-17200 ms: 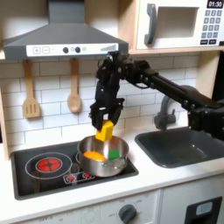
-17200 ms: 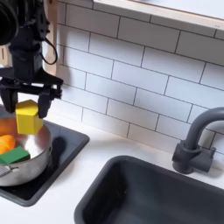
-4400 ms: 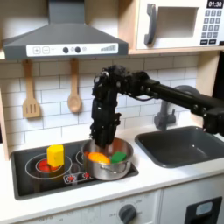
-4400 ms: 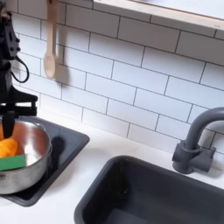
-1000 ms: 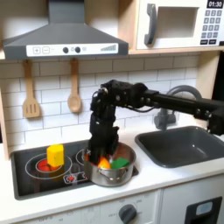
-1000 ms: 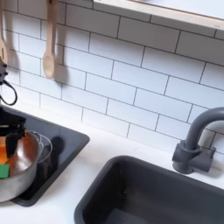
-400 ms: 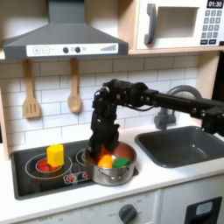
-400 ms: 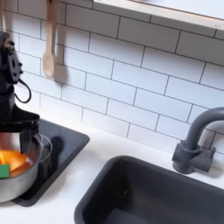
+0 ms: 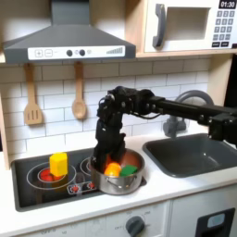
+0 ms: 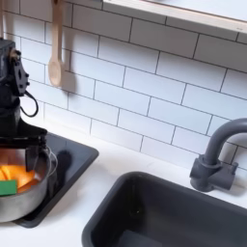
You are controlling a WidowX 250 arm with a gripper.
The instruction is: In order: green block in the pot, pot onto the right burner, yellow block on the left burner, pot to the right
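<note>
Broadly, a toy kitchen spreads across both exterior views: a white worktop (image 9: 56, 215) carrying a black stovetop (image 9: 28, 190) and, toward the first exterior view's right, a dark sink (image 9: 199, 153) with a grey faucet (image 10: 217, 154). The black arm (image 9: 176, 106) reaches in from the first exterior view's right and bends down over the pot (image 9: 118, 179), which sits on the burner nearer the sink, its rim close to the stovetop's front edge. In the second exterior view the pot (image 10: 21, 198) is cut off by the frame's left edge. The hand (image 9: 111, 159) hangs low at the pot's rim, its fingertips apart. Inside the pot lie an orange piece (image 9: 112, 169) and the green block (image 9: 128, 170), partly hidden by the hand. The yellow block (image 9: 58, 165) stands upright on the red-ringed burner (image 9: 44, 174) at the first exterior view's left, well apart from the pot.
</note>
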